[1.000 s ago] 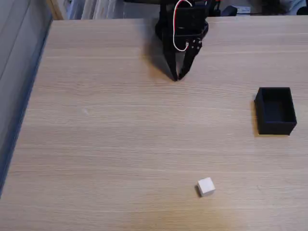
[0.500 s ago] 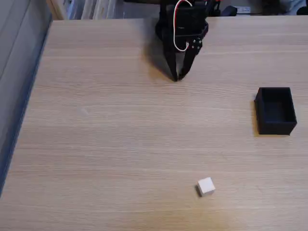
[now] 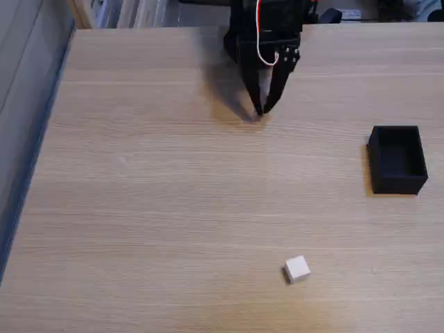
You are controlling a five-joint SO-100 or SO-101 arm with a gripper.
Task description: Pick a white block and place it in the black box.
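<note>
Gripper [image 3: 262, 111] clenched, empty, tips down at far edge | block [image 3: 297, 269] alone near front, free to approach | box [image 3: 397, 159] at right, open-topped, ready for drop

High fixed view facing arm across table [image 3: 139, 208]

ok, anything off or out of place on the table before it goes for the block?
Nothing stands out. The white block sits alone near the front edge, slightly rotated to the table's grain. The black box stands upright and looks empty at the right. The gripper points down near the back, fingertips together, holding nothing.
</note>
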